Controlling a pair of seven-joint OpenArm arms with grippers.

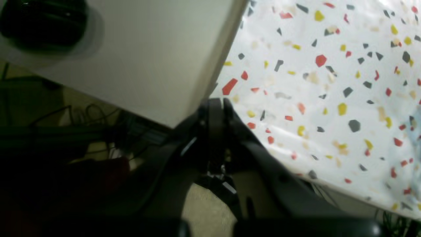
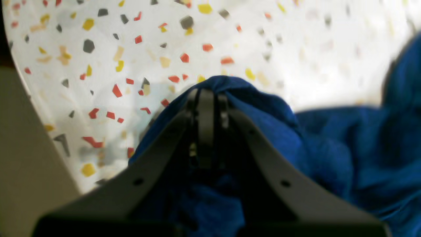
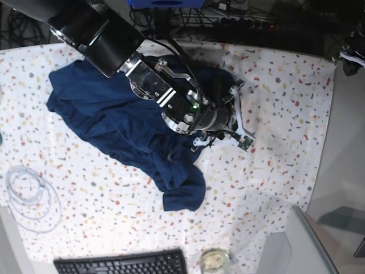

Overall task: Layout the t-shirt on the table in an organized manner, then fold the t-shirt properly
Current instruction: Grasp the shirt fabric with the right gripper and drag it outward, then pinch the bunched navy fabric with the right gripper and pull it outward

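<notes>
Item one: the t-shirt (image 3: 122,128), which we find crumpled across the far-left half of the table (image 3: 274,171), one end trailing toward the keyboard (image 3: 122,264).

Item two: the right gripper (image 2: 207,95), its fingers pressed together on a raised fold of the t-shirt's edge.

Item three: the left gripper (image 1: 215,107), which we see closed on nothing, off the table's edge.

Item four: a coiled white cable (image 3: 31,197), lying near the left edge.
</notes>
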